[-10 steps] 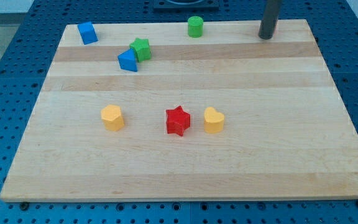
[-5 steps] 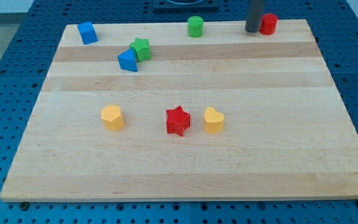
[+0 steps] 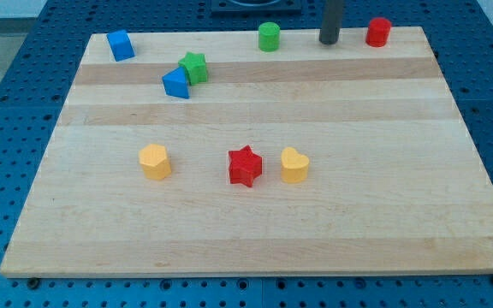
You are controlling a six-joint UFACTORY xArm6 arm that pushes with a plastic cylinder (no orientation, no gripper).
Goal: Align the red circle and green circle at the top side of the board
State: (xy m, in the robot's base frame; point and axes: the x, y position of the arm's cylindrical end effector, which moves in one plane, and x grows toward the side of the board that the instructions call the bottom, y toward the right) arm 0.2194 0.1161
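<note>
**Rod tip stands between the two circles at the board's top edge**

Camera view: No brand, label or writing can be read anywhere in this view. The arm carries no pincer, so there is nothing to be wide, narrow or holding; it ends in a straight dark rod, and my tip (image 3: 329,41) rests on the wooden board (image 3: 255,239) close to the top edge, touching no block.

Toward the view's right of my tip, apart from it and level with it near the top edge, stands the red circle (image 3: 378,32). Toward the view's left of my tip, also apart from it and near the same edge, stands the green circle (image 3: 269,37). My tip sits between these two, with a clear gap on each side.

Further to the left and a little lower than my tip are a green star (image 3: 194,67) and a blue triangle (image 3: 176,83), the two touching or nearly so. Far to the left, near the board's top left corner, is a blue block (image 3: 121,44) whose exact shape cannot be made out.

Well below my tip, across the board's middle, is a row of three: a yellow block (image 3: 154,161) at the left, a red star (image 3: 245,166) in the middle and a yellow heart (image 3: 294,165) just beside it on the right.

No containers appear; the board lies on a blue perforated table (image 3: 7,111).
</note>
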